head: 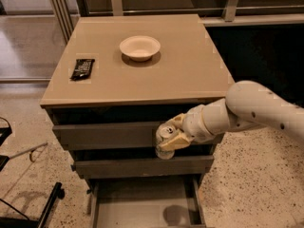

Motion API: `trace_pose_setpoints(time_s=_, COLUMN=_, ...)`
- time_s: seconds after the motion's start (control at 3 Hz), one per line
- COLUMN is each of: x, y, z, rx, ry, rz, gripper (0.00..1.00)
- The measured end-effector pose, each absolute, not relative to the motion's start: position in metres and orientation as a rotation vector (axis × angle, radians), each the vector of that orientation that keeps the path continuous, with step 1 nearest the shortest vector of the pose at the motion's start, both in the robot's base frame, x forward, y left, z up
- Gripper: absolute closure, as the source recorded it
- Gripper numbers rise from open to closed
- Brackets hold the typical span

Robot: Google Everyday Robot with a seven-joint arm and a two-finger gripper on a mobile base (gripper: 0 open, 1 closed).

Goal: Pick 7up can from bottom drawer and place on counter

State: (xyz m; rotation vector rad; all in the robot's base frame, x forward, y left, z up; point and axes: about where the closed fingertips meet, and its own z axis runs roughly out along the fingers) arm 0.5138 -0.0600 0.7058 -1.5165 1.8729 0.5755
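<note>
My gripper [172,136] is shut on the 7up can [164,140], a small silver-topped can held upright in front of the upper drawer fronts, above the open bottom drawer [142,208]. The drawer is pulled out and its grey floor shows only a dark shadow. The tan counter [142,80] lies above and behind the can, at a higher level than the can's top. My white arm comes in from the right.
A cream bowl [139,47] stands at the back middle of the counter. A black snack packet [82,69] lies at its left side. Two shut grey drawers [109,136] sit above the open one. A black stand leg [47,208] is on the floor at left.
</note>
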Motion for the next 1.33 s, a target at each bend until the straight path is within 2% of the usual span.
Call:
trace_pose_setpoints(time_s=0.33, x=0.512, y=-0.053, z=0.805, rx=-1.547, ry=1.849, rz=0.5, gripper=1.0)
trace_pose_setpoints(time_s=0.67, x=0.512, y=-0.053, z=0.804, rx=-1.547, ry=1.849, rz=0.5, gripper=1.0)
trace_pose_setpoints(time_s=1.33, x=0.532, y=-0.05, z=0.868, rx=-1.541, ry=1.935, rz=0.544, gripper=1.0)
